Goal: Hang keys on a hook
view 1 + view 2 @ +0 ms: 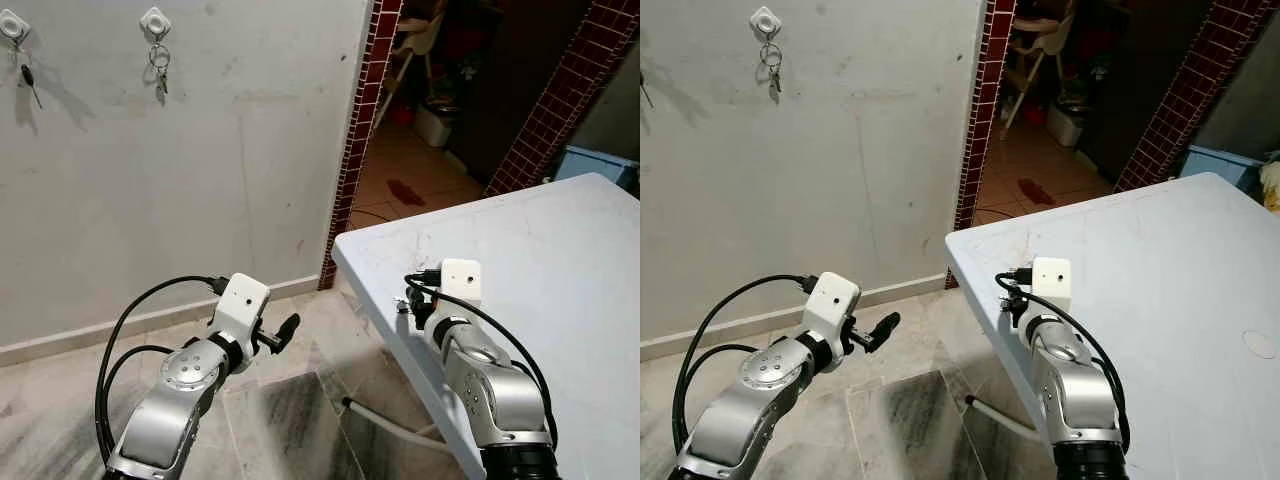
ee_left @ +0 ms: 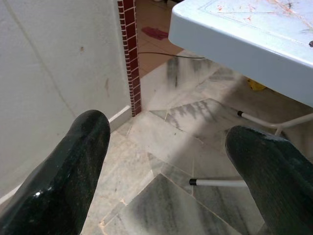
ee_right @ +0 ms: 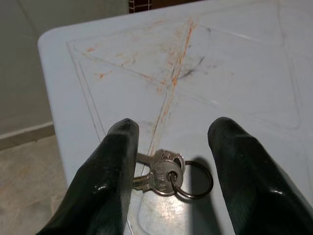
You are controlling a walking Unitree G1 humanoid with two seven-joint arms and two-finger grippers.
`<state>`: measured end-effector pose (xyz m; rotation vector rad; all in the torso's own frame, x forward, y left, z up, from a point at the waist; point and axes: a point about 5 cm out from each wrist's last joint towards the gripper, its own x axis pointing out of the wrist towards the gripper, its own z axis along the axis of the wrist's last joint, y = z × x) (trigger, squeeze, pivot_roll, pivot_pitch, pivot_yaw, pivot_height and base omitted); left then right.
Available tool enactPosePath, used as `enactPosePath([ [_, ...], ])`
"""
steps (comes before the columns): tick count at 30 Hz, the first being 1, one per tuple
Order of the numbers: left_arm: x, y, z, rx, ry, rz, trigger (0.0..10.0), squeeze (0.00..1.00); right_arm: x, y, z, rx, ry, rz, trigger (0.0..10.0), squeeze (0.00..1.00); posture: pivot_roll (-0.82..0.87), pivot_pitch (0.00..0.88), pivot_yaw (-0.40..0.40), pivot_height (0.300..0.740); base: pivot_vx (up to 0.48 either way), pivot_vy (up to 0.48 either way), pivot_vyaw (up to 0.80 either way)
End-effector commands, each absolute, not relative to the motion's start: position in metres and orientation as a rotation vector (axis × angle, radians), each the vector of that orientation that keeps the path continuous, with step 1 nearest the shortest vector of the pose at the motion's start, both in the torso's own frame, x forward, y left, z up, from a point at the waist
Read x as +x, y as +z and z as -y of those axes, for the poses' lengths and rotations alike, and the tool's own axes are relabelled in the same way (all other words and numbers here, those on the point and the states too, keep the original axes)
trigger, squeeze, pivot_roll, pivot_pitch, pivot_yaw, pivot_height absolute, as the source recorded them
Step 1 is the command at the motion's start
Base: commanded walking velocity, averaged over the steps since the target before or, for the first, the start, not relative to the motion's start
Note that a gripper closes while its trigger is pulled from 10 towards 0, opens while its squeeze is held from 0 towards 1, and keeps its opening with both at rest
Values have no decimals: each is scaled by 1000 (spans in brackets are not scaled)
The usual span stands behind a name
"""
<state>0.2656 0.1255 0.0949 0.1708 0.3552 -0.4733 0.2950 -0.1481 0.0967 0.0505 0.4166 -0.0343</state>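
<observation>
A small bunch of silver keys on a ring (image 3: 168, 176) lies near the corner of the pale blue table (image 3: 234, 73). My right gripper (image 3: 175, 134) hovers just over it, open, with one finger on each side and nothing held. The left finger (image 3: 112, 166) hides part of one key's blade. In the left eye view that gripper (image 1: 418, 300) sits at the table's near-left edge. High on the wall, a white hook (image 1: 155, 20) carries another bunch of keys (image 1: 160, 72). A second hook (image 1: 12, 27) holds a single dark key (image 1: 30, 82). My left gripper (image 1: 285, 330) is open over the floor.
A red brick column (image 1: 362, 120) edges a doorway into a tiled room right of the wall. White table legs (image 1: 390, 420) run along the marble floor (image 1: 290, 420) under the table. A blue bin (image 1: 600, 165) stands behind the table.
</observation>
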Motion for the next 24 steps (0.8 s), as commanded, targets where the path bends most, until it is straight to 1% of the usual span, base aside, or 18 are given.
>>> enactPosePath([
  [1,268,98,-124,176,-475,-341,10000,0,296,103,154,38,-54,-401,10000,1000,120,23,-113,740,0,0,0],
  [3,269,98,-125,176,-472,-342,10000,0,290,98,159,-16,-67,-435,10000,1000,118,25,-114,740,0,0,0],
  [4,269,98,-125,176,-472,-342,10000,0,290,98,159,-16,-67,-435,10000,1000,118,25,-114,740,0,0,0],
  [10,269,98,-125,175,-469,-341,10000,0,288,101,164,-56,-77,-395,10000,1000,117,24,-112,740,0,0,0],
  [11,269,97,-125,174,-470,-341,10000,0,285,103,169,-104,-59,-368,10000,1000,117,23,-111,740,0,0,0],
  [12,269,97,-125,174,-471,-340,10000,0,284,103,170,-113,-54,-368,10000,1000,117,23,-111,740,0,0,0],
  [13,269,97,-125,173,-472,-339,10000,0,282,102,178,-144,-56,-365,10000,1000,114,21,-108,740,0,0,0],
  [15,270,97,-124,173,-473,-338,10000,0,281,102,181,-151,-56,-359,10000,1000,114,21,-108,740,0,0,0],
  [19,270,98,-124,174,-475,-336,10000,0,281,103,181,-158,-34,-345,10000,1000,113,20,-107,740,0,0,0],
  [21,271,98,-124,175,-476,-331,10000,0,281,106,180,-211,15,-306,10000,1000,113,19,-106,740,0,0,0],
  [24,271,99,-124,175,-477,-329,10000,0,281,107,180,-235,37,-291,10000,1000,114,18,-105,740,0,0,0],
])
